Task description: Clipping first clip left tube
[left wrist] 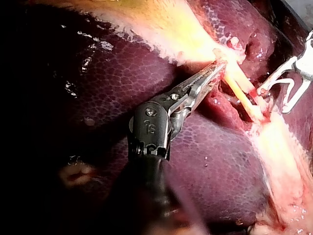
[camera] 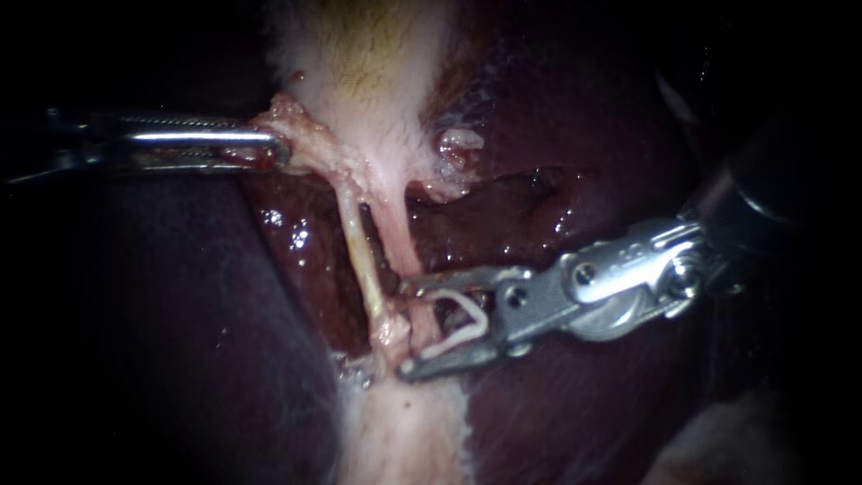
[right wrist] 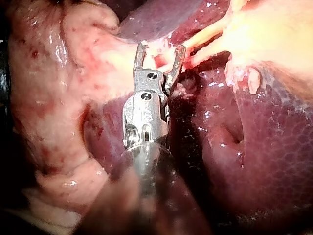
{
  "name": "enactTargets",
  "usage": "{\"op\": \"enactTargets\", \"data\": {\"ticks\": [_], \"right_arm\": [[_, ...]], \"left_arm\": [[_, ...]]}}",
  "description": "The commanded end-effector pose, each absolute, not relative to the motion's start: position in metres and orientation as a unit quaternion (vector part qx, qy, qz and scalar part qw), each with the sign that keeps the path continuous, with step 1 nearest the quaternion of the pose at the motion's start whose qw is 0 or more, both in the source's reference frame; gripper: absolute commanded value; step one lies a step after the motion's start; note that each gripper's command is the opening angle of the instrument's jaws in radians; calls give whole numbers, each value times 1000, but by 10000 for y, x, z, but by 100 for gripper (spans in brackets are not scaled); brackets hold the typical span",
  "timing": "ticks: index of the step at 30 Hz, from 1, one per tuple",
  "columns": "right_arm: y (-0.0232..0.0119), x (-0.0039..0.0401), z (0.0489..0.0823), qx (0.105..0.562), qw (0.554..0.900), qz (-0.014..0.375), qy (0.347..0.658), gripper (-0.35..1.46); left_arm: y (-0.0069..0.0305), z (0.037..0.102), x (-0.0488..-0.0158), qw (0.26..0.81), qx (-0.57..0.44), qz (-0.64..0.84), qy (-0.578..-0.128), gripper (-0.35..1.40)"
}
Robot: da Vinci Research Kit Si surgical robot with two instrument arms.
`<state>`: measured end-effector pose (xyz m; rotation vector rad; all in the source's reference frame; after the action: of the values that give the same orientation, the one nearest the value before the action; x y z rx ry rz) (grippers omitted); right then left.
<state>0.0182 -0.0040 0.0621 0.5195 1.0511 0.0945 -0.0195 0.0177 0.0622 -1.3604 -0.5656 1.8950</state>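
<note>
Nearest us, our right instrument (camera: 406, 328) reaches in over the liver (camera: 180, 314), its jaws spread wide and carrying an open white clip (camera: 476, 314) between them. The pink tube (camera: 401, 247) passes between those jaws. The left tube (camera: 359, 251), paler and thinner, lies just past their tips, outside the clip. Farther back, our left instrument (camera: 269, 148) has its jaws pressed together on pale tissue at the lower end of the gallbladder (camera: 359, 63), where both tubes begin.

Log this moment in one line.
left instrument: gripping gallbladder | right instrument: open clip in jaws, tube between | clip not closed
</note>
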Motion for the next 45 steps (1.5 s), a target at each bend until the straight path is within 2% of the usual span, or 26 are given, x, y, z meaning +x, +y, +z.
{"op": "enactTargets", "data": {"ticks": [1,9,20,29,36,45], "right_arm": [[-40,185,626,245,832,44,495,50],[-35,187,658,242,834,40,495,50],[-24,183,679,243,833,45,495,50],[-18,199,699,251,831,45,495,50],[-32,215,700,285,799,45,528,50],[-52,224,675,306,772,23,557,50]], "left_arm": [[177,620,-195,362,-528,736,-220,-35],[175,617,-196,362,-528,736,-219,-35],[174,615,-198,363,-528,736,-219,-35],[174,614,-200,363,-528,736,-219,-35],[174,614,-201,363,-528,736,-219,-35],[174,615,-201,363,-528,736,-219,-35]]}}
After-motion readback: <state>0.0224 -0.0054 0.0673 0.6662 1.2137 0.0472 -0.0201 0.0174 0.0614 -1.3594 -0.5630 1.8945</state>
